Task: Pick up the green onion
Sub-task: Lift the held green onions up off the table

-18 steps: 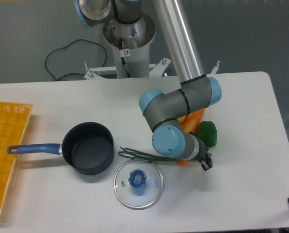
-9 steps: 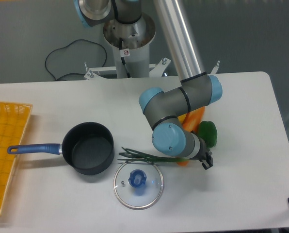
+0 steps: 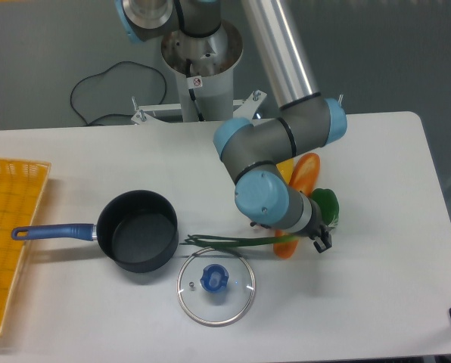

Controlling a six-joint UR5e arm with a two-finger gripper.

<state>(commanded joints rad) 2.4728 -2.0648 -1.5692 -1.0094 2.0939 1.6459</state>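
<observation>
The green onion [image 3: 229, 242] is held up off the white bench [image 3: 377, 302] at its right end. It is long and thin. Its leafy tips point left, close to the black pot [image 3: 138, 231]. Its other end runs right, under the robot arm, so that end is hidden.

Just below the onion sits a glass lid [image 3: 216, 286] with a blue knob. The lid is near the onion, but I cannot tell if they touch. To the right are an orange carrot [image 3: 303, 174] and a green pepper [image 3: 325, 204], both partly behind the arm.

The tool [image 3: 321, 240] is low, at the right end of the onion. Only a small dark bit of it shows past the arm's wrist. It is closed and holding the onion.

I think this is the lifting step. The tool has hold of the onion's thick end. The onion looks like it is being lifted off the bench, so the lift is not done yet.

Next, the tool needs to keep a firm hold on the stalks. It should keep lifting straight up, slowly, so the long leaves do not catch the lid or the pot.
</observation>
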